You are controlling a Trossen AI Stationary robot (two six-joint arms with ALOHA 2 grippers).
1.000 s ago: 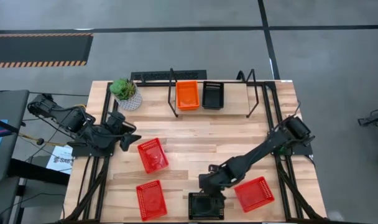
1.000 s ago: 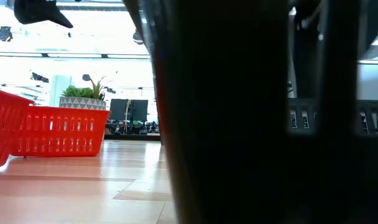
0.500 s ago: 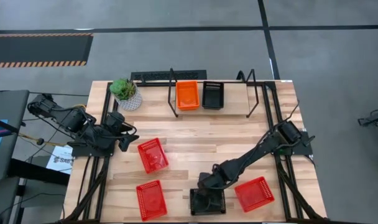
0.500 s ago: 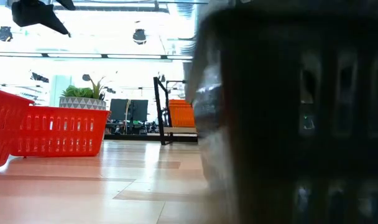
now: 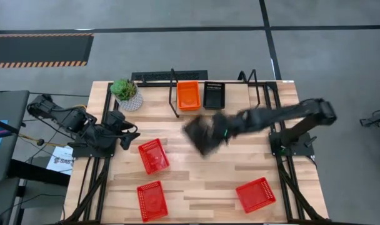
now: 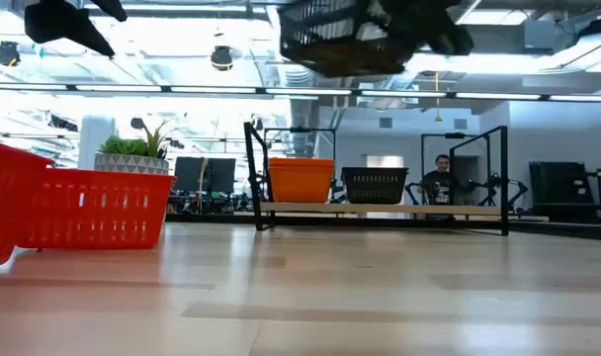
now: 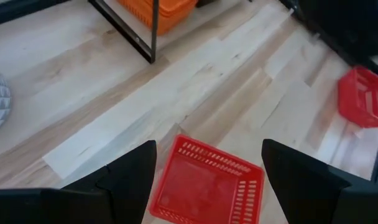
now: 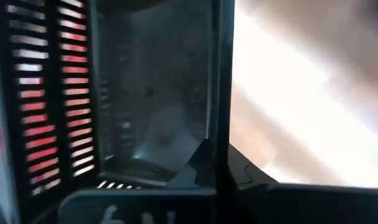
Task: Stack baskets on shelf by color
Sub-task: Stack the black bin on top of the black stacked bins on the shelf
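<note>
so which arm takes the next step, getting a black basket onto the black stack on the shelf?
Right. The right gripper already carries a black basket in the air, just short of the shelf and its black stack. The left gripper is open, beside a red basket.

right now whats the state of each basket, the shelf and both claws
carried black basket: in the air, held by the right claw, over mid table
orange basket: on the shelf, left spot
shelf black basket: on the shelf, next to the orange one
three red baskets: loose on the table, unstacked
left claw: open, empty, above a red basket
</note>
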